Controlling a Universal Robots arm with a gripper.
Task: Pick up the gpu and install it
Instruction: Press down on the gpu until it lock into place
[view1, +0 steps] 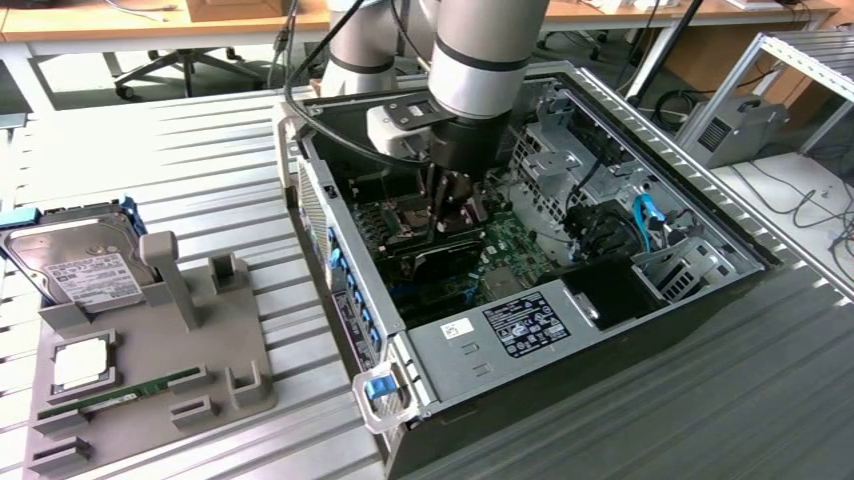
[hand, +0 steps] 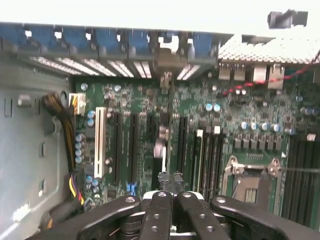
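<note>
Upper centre of the exterior view, the arm's hand reaches down into the open computer case, fingers pinched narrow on the thin graphics card, which appears edge-on directly beneath it, long axis parallel to the motherboard slots.

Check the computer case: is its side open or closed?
Open: the computer case lies on its side, motherboard exposed, and the gripper holds the gpu inside it.
</note>
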